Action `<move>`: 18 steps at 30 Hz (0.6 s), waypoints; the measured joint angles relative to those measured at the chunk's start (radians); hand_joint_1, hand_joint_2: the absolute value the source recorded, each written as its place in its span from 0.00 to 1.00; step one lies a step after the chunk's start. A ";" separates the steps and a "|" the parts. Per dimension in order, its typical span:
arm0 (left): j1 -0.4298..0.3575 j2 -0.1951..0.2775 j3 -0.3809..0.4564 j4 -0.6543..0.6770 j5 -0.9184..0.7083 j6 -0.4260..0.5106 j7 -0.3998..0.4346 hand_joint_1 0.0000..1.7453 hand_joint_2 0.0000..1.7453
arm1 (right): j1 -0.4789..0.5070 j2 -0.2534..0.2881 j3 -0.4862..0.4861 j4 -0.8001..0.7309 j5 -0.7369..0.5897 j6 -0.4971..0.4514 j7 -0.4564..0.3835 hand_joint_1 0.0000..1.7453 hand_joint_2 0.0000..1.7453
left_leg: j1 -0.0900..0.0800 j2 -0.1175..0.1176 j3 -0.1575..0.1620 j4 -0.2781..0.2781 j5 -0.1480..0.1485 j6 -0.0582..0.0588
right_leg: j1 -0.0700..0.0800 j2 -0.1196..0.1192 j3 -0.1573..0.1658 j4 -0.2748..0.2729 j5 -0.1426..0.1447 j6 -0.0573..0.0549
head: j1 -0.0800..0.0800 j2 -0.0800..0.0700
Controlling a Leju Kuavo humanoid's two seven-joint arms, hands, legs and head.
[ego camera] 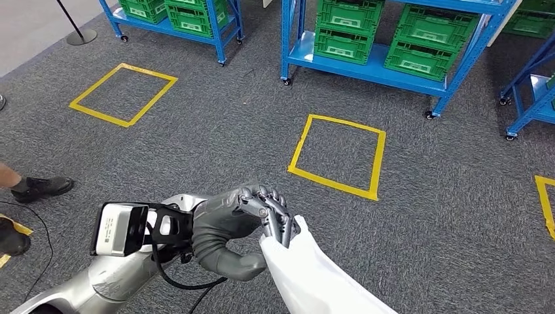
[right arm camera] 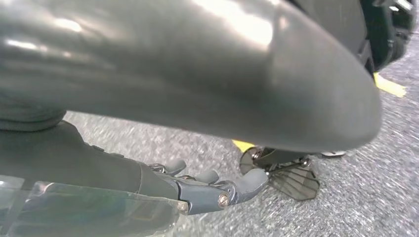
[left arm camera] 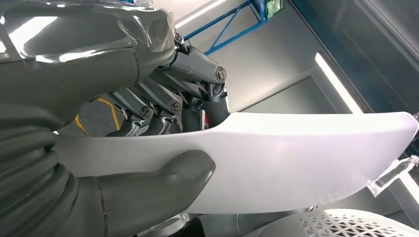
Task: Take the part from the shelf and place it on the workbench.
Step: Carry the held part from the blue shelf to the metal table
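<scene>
Between the dark fingers (left arm camera: pixel 163 106) and thick grey thumb (left arm camera: pixel 168 175) of the left hand (ego camera: pixel 239 226), a smooth white curved plastic part (left arm camera: pixel 276 163) is being pinched, the fingers curling over its upper edge and the thumb pressing its broad face. From the head view, the part (ego camera: pixel 314 275) is slanting down toward the picture's lower edge, held above the grey carpeted floor (ego camera: pixel 216 131). Hanging low over the carpet, the right hand (right arm camera: pixel 217 190) is holding nothing, its fingers loosely apart. Yellow tape squares (ego camera: pixel 338 156) are marking the floor. Beyond them, blue metal wheeled shelves (ego camera: pixel 366 65) are carrying green plastic crates (ego camera: pixel 343 29). At the left edge, a person's black shoe (ego camera: pixel 42 188) is standing.
</scene>
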 joint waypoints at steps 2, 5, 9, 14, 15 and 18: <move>-0.002 0.001 0.002 -0.001 0.006 -0.001 0.000 0.95 1.00 | -0.005 0.002 0.002 0.000 0.003 0.001 -0.001 0.00 0.00 | 0.001 0.038 -0.023 0.043 -0.026 -0.009 | -0.001 -0.019 0.001 -0.002 0.002 -0.014 | -0.005 0.000; -0.001 0.003 0.003 -0.001 0.008 -0.001 0.000 0.95 1.00 | -0.005 0.004 0.004 0.000 0.004 0.001 -0.003 0.00 0.00 | 0.003 0.103 -0.112 0.228 -0.110 -0.019 | 0.005 -0.052 0.001 -0.002 0.000 -0.026 | -0.011 0.000; 0.000 0.004 0.003 -0.002 0.008 0.001 0.001 0.95 1.00 | -0.007 0.007 0.008 0.000 0.005 0.001 -0.006 0.00 0.00 | 0.001 0.126 -0.095 0.196 -0.068 -0.007 | 0.016 -0.100 0.003 -0.002 -0.004 -0.031 | -0.012 0.000; -0.006 0.005 0.007 -0.016 0.004 0.021 0.001 0.95 1.00 | -0.007 0.020 0.008 0.000 0.005 -0.008 -0.014 0.00 0.00 | -0.027 0.182 -0.001 0.005 -0.018 0.024 | 0.027 -0.153 0.008 -0.005 -0.010 -0.021 | -0.010 0.000; -0.005 0.009 0.010 -0.022 0.006 0.019 -0.003 0.95 1.00 | -0.007 0.022 0.008 0.000 0.004 -0.011 -0.016 0.00 0.00 | -0.024 0.169 0.003 -0.003 -0.013 0.027 | 0.025 -0.157 0.009 -0.006 -0.013 -0.018 | -0.011 0.000; 0.003 0.033 0.043 -0.055 0.021 -0.014 -0.014 0.95 1.00 | 0.001 0.028 0.009 0.000 0.003 -0.017 -0.029 0.00 0.00 | -0.013 0.132 0.024 -0.032 0.008 0.037 | 0.020 -0.087 -0.017 0.062 -0.052 -0.018 | -0.008 0.000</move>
